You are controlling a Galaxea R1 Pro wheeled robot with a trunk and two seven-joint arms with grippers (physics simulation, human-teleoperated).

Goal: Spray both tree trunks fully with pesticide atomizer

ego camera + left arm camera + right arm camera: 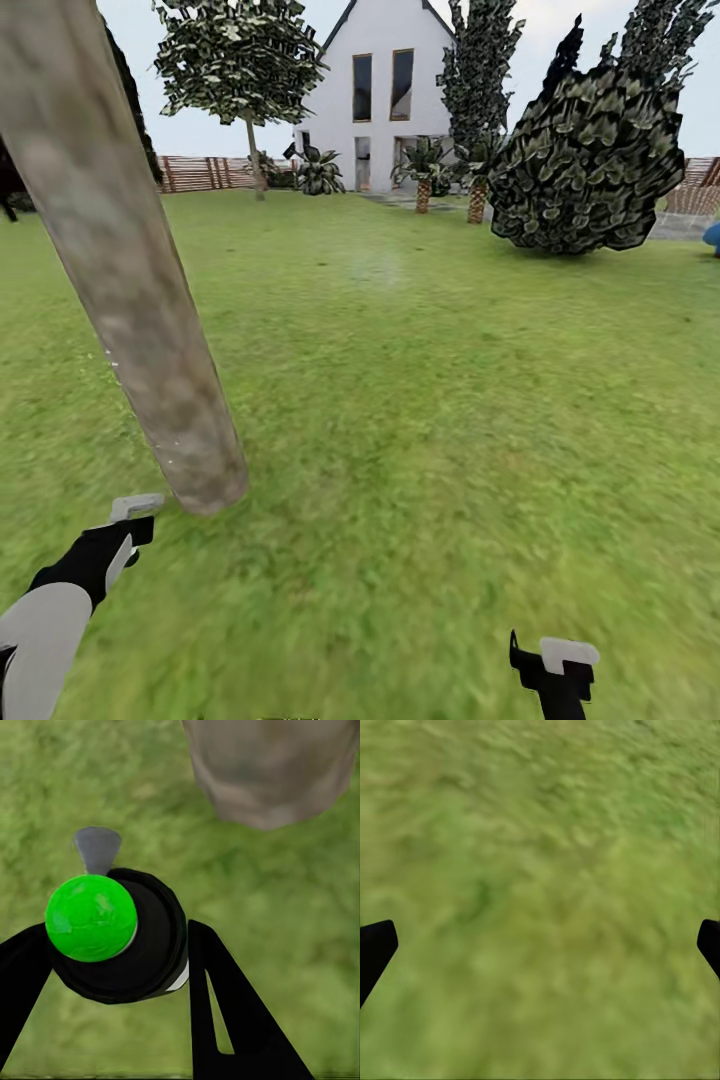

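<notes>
I can read no writing or brand on anything here. In my head view the tree trunk (130,290) leans from ten o'clock down to a base at about eight o'clock, mottled grey-brown and beige, thicker than my arm, with a few whitish specks of pesticide (112,356) on its left edge. At seven o'clock my left gripper (128,520) sits just beside the trunk's foot.

The left wrist view gives what the head view cannot: the pesticide atomizer (124,937), a black cylinder seen end-on, its top a bright green ball here with a grey nozzle beyond it, clamped between the two black fingers (225,1005), and the trunk's base (270,772) near it over the lawn (300,907).

Farther back in the head view, at eleven o'clock, a second tree (240,60) stands before the brown slat fence (205,172); a white house (385,90) rises at twelve o'clock and a dark leafy bush (585,165) at two.

At five o'clock my right gripper (555,665) hangs over grass. Its wrist view shows both fingertips (375,949) spread wide apart, nothing between them.
</notes>
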